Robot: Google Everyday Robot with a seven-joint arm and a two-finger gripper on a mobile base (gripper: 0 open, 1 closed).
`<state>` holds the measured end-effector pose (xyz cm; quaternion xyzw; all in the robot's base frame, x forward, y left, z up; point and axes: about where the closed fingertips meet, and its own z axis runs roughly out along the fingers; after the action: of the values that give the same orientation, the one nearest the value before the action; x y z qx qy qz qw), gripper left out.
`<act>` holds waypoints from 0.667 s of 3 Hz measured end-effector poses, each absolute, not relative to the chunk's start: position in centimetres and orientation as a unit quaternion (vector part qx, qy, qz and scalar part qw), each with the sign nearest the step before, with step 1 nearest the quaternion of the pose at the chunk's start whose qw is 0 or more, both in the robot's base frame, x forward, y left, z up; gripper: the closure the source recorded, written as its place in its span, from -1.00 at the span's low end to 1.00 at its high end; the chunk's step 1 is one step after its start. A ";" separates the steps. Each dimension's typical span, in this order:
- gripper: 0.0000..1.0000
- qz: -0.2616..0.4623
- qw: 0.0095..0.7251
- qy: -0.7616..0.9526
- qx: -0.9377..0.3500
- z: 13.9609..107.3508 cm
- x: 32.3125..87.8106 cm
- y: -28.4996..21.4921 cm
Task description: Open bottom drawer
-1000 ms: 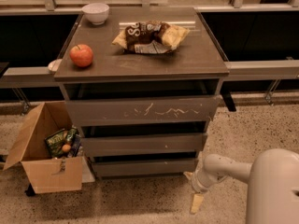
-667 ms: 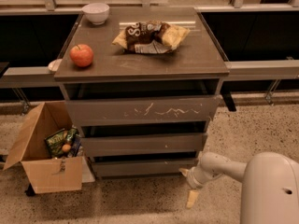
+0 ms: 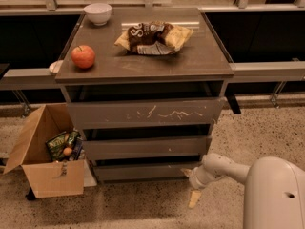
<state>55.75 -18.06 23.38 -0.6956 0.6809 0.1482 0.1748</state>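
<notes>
I'm seeing speckled floor point(image 3: 248, 132) beneath the cabinet. I'm hovering the gripper point(image 3: 190, 185) low, apparently spread open and empty, beside the closed bottom drawer point(image 3: 143, 171), lowest of three. I'm risking it slipping off that handle-less front.

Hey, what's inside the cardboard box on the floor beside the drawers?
The cardboard box holds a green snack bag and a small orange round thing; its front wall hides whatever lies deeper. The gripper is low by the right end of the bottom drawer, outside the box.
</notes>
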 end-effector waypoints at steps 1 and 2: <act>-1.00 0.146 0.182 0.670 -0.705 23.2 56.5 -17.9; -1.00 0.133 0.190 0.650 -0.724 22.2 58.7 -18.0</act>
<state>58.74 -17.97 22.18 -0.7241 0.6497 0.1331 0.1895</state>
